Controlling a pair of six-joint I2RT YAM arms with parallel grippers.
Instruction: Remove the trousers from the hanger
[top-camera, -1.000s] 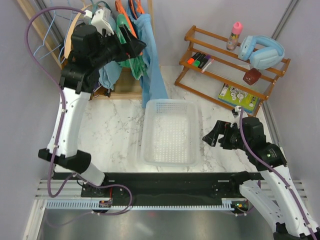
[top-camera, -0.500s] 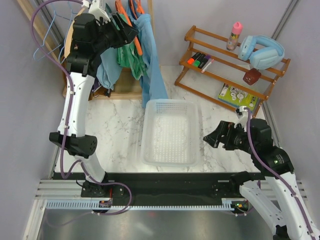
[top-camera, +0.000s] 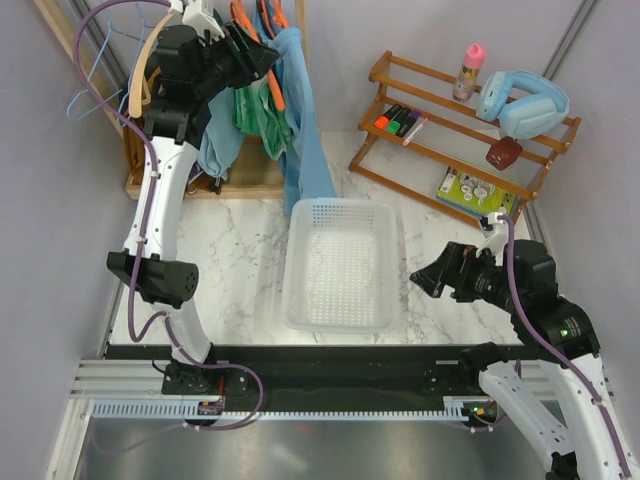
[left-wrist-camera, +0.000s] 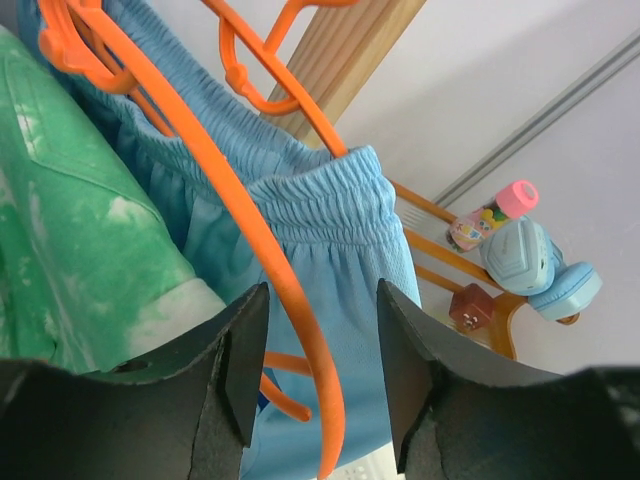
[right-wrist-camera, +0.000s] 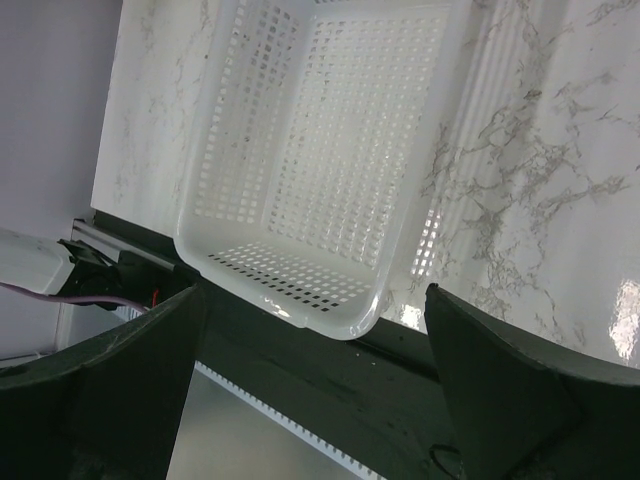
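The green trousers (top-camera: 258, 112) with white blotches hang on the rack at the back left, between light-blue garments (top-camera: 305, 150). They fill the left side of the left wrist view (left-wrist-camera: 70, 230). Orange hangers (top-camera: 245, 25) sit at the rack's top. My left gripper (top-camera: 258, 62) is up at the rack, open. In the left wrist view (left-wrist-camera: 322, 290) one orange hanger arm (left-wrist-camera: 250, 225) runs down between its jaws without being clamped, with a blue waistband (left-wrist-camera: 330, 210) behind. My right gripper (top-camera: 425, 277) is open and empty, held above the table right of the basket; it also shows in the right wrist view (right-wrist-camera: 312, 290).
A white perforated basket (top-camera: 340, 208) stands mid-table, also in the right wrist view (right-wrist-camera: 300, 300). A wooden shelf (top-camera: 450, 130) at the back right holds blue headphones (top-camera: 525, 100), markers and a pink-capped bottle (top-camera: 468, 68). A pale wooden hanger (top-camera: 138, 85) hangs left of the rack.
My left arm has pushed further back into the rack's top, by the orange hangers. My right arm has risen slightly.
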